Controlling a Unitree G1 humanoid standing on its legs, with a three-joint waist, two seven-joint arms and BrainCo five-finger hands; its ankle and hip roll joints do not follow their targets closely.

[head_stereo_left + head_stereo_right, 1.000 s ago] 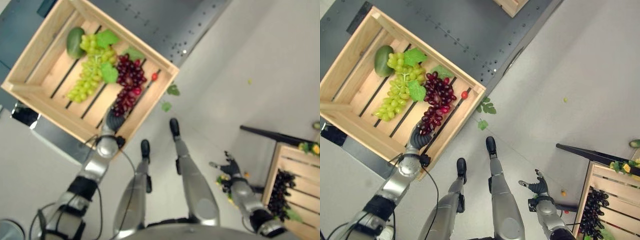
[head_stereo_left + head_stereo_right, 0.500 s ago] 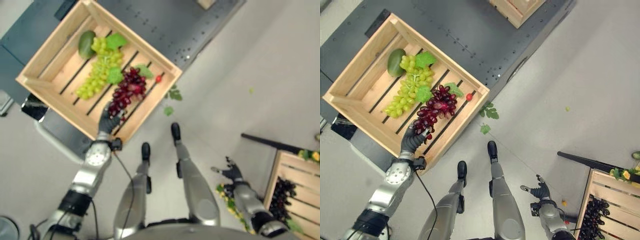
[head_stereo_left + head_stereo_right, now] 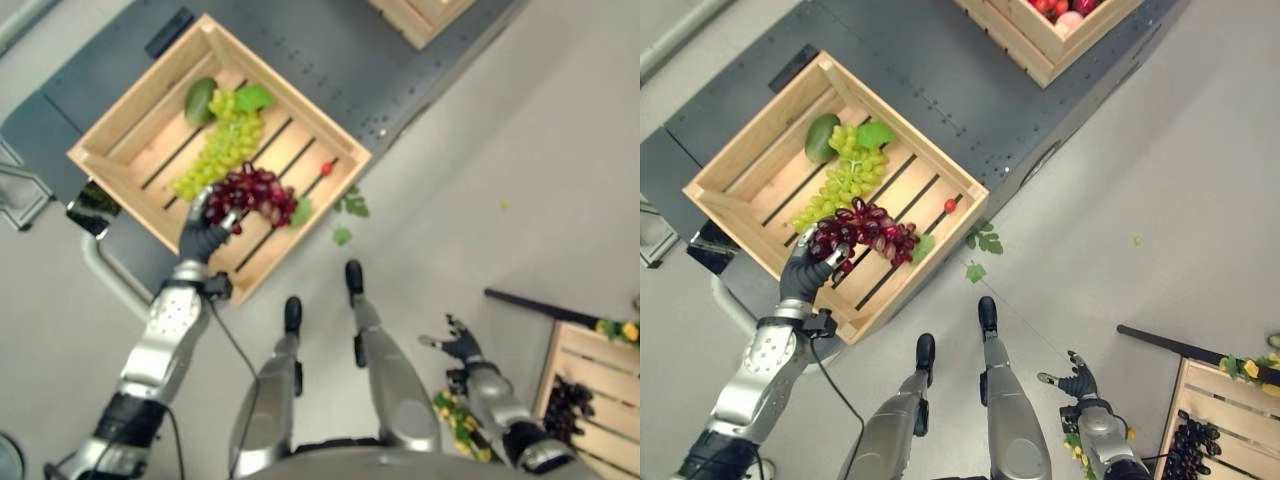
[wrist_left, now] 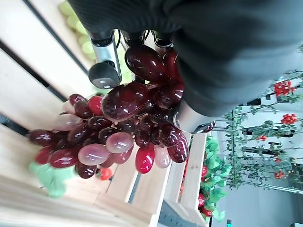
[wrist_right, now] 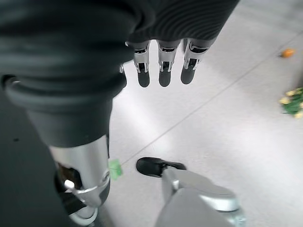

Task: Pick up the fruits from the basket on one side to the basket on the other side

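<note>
While red grapes (image 3: pixel 862 230) trail sideways, left hand (image 3: pixel 800 277) fingers (image 4: pixel 105 73) clasp them.

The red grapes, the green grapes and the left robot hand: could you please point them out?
red grapes (image 3: pixel 872 228), right eye view, middle of bunch.
green grapes (image 3: pixel 843 180), right eye view, middle of bunch.
left robot hand (image 3: pixel 800 277), right eye view, back of hand.

Bright, even overhead light gives soft shadows on the pale floor (image 3: pixel 1200 140). Glossy highlights sit on the red grapes (image 4: pixel 118 127). The left eye view looks slightly soft.
</note>
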